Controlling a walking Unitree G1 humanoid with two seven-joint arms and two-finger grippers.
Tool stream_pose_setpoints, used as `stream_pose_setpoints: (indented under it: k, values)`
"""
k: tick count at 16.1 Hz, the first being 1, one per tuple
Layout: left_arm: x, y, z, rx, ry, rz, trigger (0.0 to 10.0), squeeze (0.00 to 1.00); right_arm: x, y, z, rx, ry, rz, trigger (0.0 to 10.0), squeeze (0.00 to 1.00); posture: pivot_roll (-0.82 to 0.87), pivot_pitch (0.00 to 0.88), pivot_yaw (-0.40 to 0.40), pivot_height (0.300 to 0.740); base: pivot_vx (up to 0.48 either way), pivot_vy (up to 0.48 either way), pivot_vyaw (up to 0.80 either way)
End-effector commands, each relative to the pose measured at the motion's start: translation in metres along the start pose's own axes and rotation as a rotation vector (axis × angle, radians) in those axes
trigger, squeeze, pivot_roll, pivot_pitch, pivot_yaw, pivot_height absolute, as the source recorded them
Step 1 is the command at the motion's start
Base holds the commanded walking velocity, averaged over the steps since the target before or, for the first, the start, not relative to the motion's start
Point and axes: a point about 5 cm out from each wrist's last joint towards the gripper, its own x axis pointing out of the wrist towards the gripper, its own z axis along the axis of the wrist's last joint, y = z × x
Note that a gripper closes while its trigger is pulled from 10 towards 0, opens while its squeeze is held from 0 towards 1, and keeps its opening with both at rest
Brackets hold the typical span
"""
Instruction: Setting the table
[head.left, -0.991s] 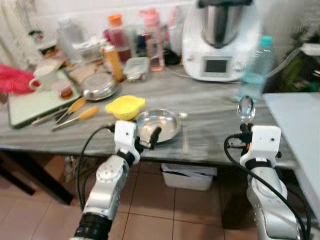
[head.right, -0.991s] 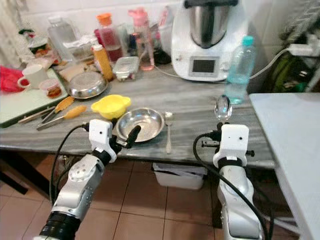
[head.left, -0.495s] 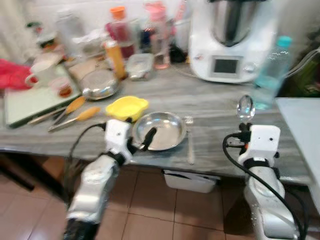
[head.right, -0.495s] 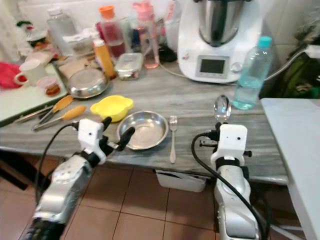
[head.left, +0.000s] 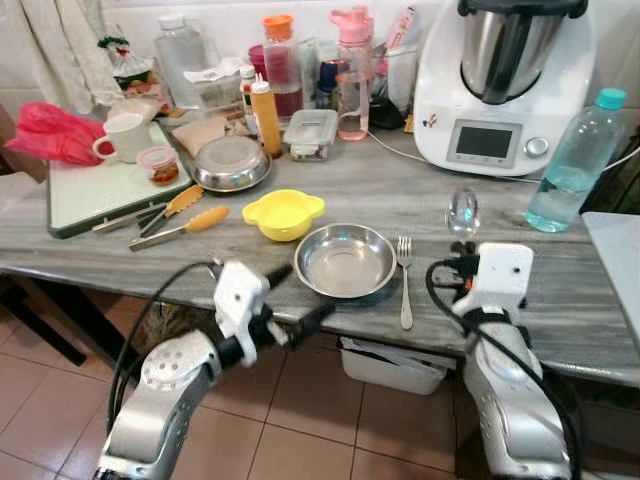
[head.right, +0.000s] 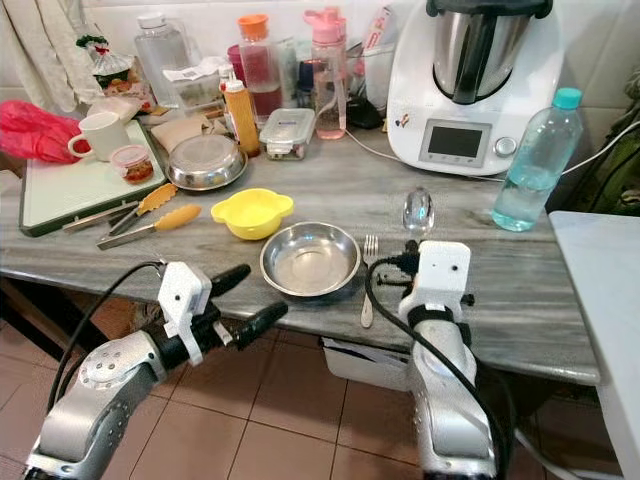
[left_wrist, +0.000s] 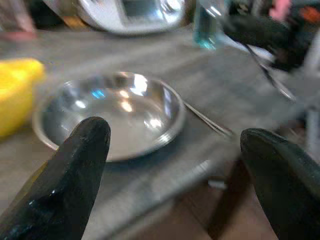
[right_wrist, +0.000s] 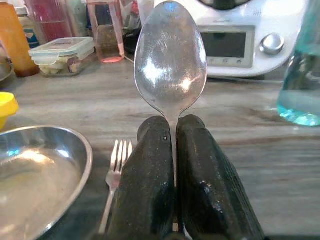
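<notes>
A steel bowl (head.left: 345, 260) sits near the front edge of the grey counter (head.left: 420, 205), with a fork (head.left: 405, 280) lying just right of it. My left gripper (head.left: 300, 295) is open, in front of the counter edge and left of the bowl, holding nothing. In the left wrist view its two black fingertips (left_wrist: 75, 160) flank the bowl (left_wrist: 110, 117) from a short distance. My right gripper (right_wrist: 172, 125) is shut on a spoon (right_wrist: 170, 65), held upright with the scoop on top, above the counter right of the fork (right_wrist: 115, 175).
A yellow bowl (head.left: 283, 213) lies behind the steel bowl. Orange-handled utensils (head.left: 180, 222), a green board (head.left: 90, 195) with a mug, a lidded steel dish (head.left: 232, 163), bottles, a white kitchen machine (head.left: 505, 90) and a water bottle (head.left: 570, 165) crowd the back. A white table (head.left: 615, 250) stands at right.
My left gripper has drawn back from the steel bowl's rim to in front of the counter edge. The right gripper still holds the spoon upright. The camera view has shifted.
</notes>
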Motion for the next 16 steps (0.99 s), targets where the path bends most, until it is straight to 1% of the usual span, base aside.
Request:
stream_pose_setpoints:
  k: [1,3,4,5,8,9,10,12,14,16]
  values:
    - [0.000,-0.004,0.005,0.013,0.009,-0.053,10.0,0.00,0.004,0.000,-0.002,0.041,0.032,-0.012,10.0,0.00,-0.09,0.046,0.063,0.740,0.000,0.000,0.00]
    - [0.002,-0.005,0.005,0.021,0.016,-0.068,10.0,0.00,0.003,-0.003,-0.009,0.055,0.091,-0.021,10.0,0.00,-0.10,0.050,0.072,0.740,0.000,0.000,0.00]
    - [0.003,-0.006,0.006,0.018,0.020,-0.078,10.0,0.00,0.003,-0.005,-0.019,0.083,0.147,-0.020,10.0,0.00,-0.11,0.052,0.079,0.740,0.000,0.000,0.00]
    - [0.003,-0.007,0.005,0.010,0.025,-0.084,10.0,0.00,0.003,-0.006,-0.023,0.106,0.174,-0.026,10.0,0.00,-0.11,0.052,0.079,0.740,0.000,0.000,0.00]
    - [0.003,-0.011,0.004,-0.003,0.033,-0.106,10.0,0.00,0.004,-0.011,-0.026,0.096,0.211,-0.035,10.0,0.00,-0.12,0.063,0.090,0.740,0.000,0.000,0.00]
    - [0.002,-0.013,0.004,-0.009,0.045,-0.121,10.0,0.00,0.005,-0.014,-0.030,0.095,0.246,-0.037,10.0,0.00,-0.12,0.066,0.093,0.740,0.000,0.000,0.00]
    - [0.002,-0.012,0.004,-0.008,0.048,-0.122,10.0,0.00,0.006,-0.014,-0.032,0.116,0.265,-0.038,10.0,0.00,-0.12,0.066,0.094,0.740,0.000,0.000,0.00]
    - [0.003,-0.012,0.004,-0.009,0.051,-0.121,10.0,0.00,0.009,-0.012,-0.034,0.160,0.282,-0.040,10.0,0.00,-0.12,0.065,0.096,0.740,0.000,0.000,0.00]
    - [0.003,-0.012,0.004,-0.010,0.054,-0.117,10.0,0.00,0.014,-0.005,-0.034,0.231,0.304,-0.023,10.0,0.00,-0.11,0.061,0.096,0.740,0.000,0.000,0.00]
    - [0.002,-0.013,0.003,-0.013,0.058,-0.115,10.0,0.00,0.018,0.002,-0.034,0.236,0.313,0.000,10.0,0.00,-0.11,0.060,0.095,0.740,0.000,0.000,0.00]
